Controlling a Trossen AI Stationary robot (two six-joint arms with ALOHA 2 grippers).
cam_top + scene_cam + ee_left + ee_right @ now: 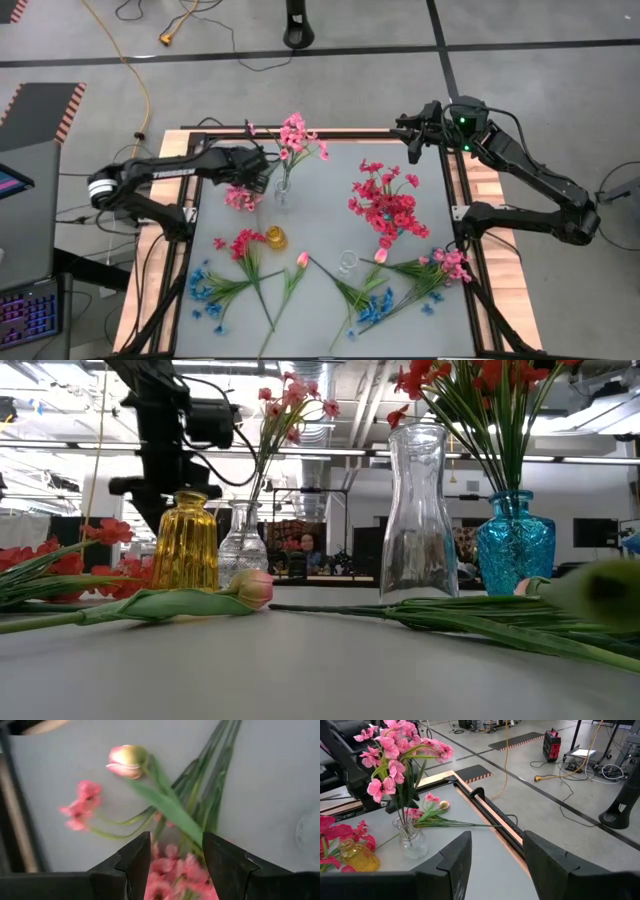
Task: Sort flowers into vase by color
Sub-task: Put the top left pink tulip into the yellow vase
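Dark arms (160, 172), seemingly white lettering.

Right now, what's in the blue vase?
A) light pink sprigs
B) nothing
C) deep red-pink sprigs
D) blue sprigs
C: in the low view the blue vase holds green stems topped with red-pink blossoms, and the high view shows the same red-pink bunch standing on the table's right half.

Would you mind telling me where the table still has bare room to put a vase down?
The clearest patch is mid-table, between the clear vase of light pink flowers and the red bunch. The far right corner near the right claw is also bare. The near edge is crowded: blue sprigs, tulips, stems.
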